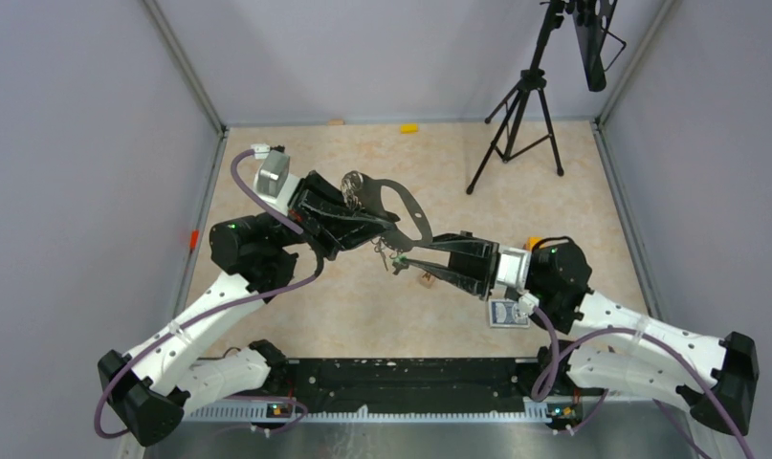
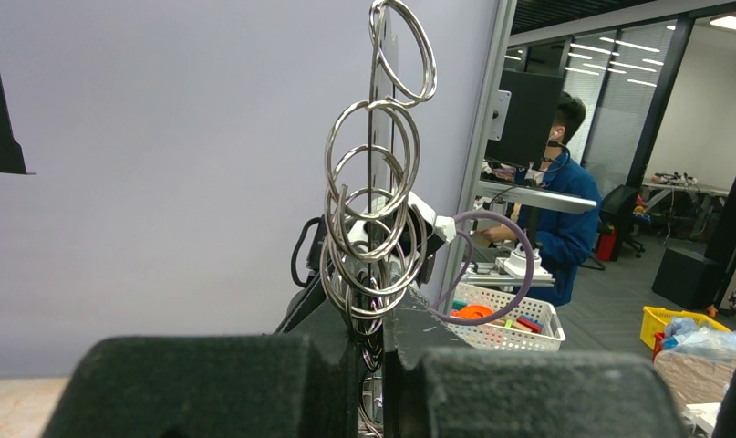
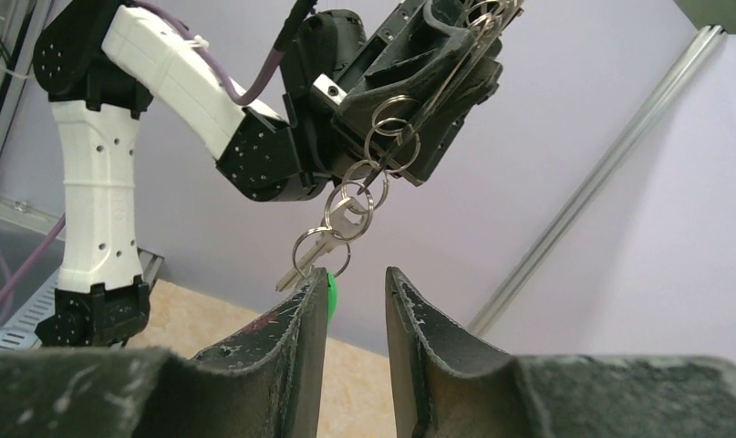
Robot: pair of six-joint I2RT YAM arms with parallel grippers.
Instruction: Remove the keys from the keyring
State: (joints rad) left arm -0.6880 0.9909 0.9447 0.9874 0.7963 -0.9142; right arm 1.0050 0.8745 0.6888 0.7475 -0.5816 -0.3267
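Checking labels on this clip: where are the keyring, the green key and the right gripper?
keyring [image 1: 423, 218], top external view, on its flat grey band.
green key [image 3: 332, 297], right wrist view, on its green head.
right gripper [image 3: 357, 278], right wrist view, midway between its fingertips.

Grey D-shaped keyring [image 1: 408, 194] aloft, keys [image 3: 314, 253] dangling beneath on small rings.

I'm looking down at a beige marbled tabletop [image 1: 296, 316]. A black tripod [image 1: 526, 86] is standing on it at the far right. A small brown cube [image 1: 426, 281] is lying near the middle. A blue patterned rectangle [image 1: 509, 313] is lying nearer the arm bases, and a small yellow piece [image 1: 408, 127] is sitting at the far edge.
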